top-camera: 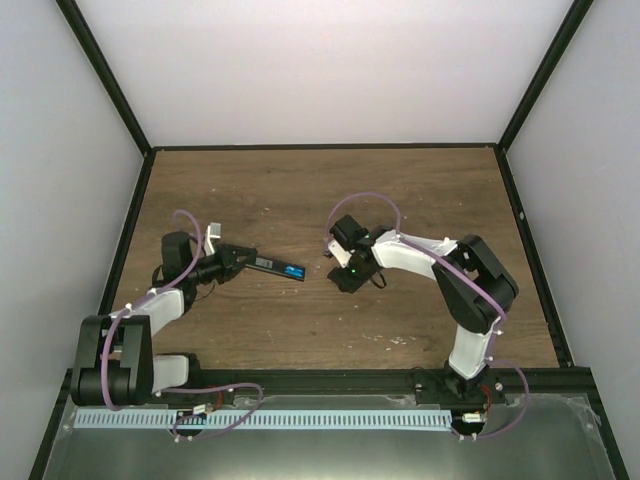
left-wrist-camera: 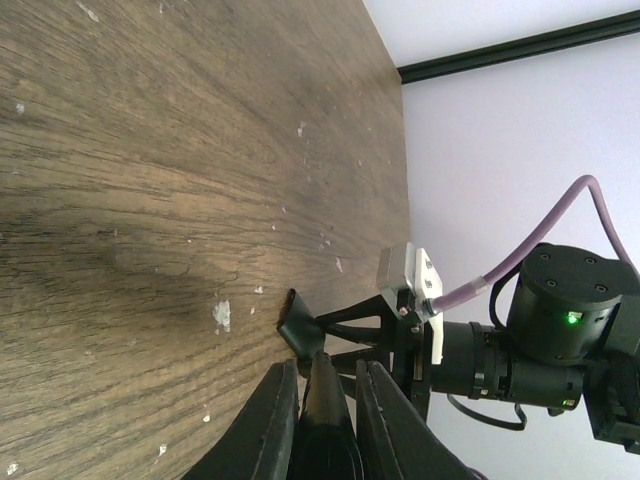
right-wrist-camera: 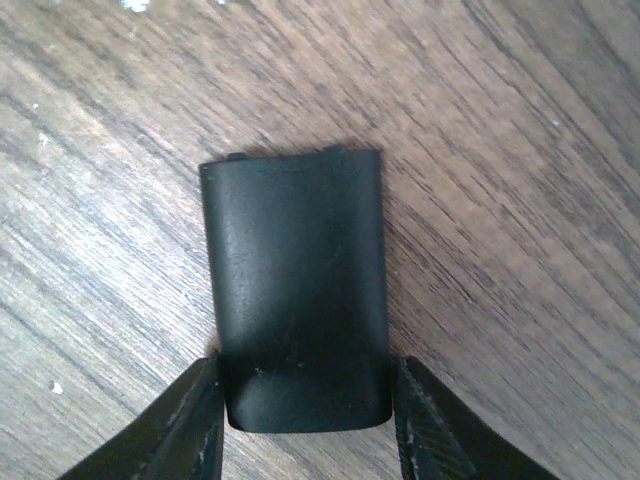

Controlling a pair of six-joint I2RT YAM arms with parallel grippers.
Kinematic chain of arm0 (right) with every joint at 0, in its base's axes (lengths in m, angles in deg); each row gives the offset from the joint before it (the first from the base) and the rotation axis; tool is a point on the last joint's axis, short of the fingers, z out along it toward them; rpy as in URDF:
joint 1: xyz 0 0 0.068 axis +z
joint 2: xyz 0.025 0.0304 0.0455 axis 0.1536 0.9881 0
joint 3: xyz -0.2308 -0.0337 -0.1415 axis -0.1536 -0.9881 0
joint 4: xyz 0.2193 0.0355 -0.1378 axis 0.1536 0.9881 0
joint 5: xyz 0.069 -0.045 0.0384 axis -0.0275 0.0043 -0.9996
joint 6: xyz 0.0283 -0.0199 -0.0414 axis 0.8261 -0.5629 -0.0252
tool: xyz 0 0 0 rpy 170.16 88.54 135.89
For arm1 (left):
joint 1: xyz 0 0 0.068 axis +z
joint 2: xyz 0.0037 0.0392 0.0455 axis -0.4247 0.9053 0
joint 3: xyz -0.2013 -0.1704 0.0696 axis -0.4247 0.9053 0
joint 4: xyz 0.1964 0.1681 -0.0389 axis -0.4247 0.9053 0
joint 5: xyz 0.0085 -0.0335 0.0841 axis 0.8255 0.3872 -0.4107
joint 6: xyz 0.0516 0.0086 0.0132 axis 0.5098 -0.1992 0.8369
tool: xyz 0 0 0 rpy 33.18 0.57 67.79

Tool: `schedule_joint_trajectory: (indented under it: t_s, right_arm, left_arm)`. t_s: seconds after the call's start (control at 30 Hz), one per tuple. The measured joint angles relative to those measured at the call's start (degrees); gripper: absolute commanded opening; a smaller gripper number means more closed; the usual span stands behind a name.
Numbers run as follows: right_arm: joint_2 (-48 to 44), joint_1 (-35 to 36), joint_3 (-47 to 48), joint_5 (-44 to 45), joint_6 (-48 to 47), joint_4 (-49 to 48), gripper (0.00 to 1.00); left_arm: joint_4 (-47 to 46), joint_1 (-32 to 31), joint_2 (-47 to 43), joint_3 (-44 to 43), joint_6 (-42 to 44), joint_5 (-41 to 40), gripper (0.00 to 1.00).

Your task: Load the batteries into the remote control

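Top view: my left claw (top-camera: 240,260) is clamped on the 9 o'clock end of the remote control (top-camera: 272,265), which reaches toward 3 o'clock over the counter (top-camera: 300,190), with the blue batteries (top-camera: 293,270) showing at its 3 o'clock end. Right wrist view: my right claw (right-wrist-camera: 308,425) straddles the short black cover (right-wrist-camera: 295,290) on the wood, one finger at each long edge. I cannot tell whether they press it.

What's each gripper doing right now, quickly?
Left gripper: shut on the end of the remote control.
Right gripper: jaws straddle the black cover; whether they grip it cannot be told.
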Motion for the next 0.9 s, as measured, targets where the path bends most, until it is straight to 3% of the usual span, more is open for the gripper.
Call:
schedule_joint_trajectory:
  t_s: [0.3,0.9]
  right_arm:
    - [0.5,0.2,0.7,-0.1,-0.1,0.6,0.26]
    - [-3.2,0.3,0.7,-1.0,-1.2,2.0,0.22]
  left_arm:
    - [-0.2,0.0,1.7,-0.1,0.1,0.3,0.00]
    - [-4.9,-2.0,15.1,-3.6,6.2,4.9,0.00]
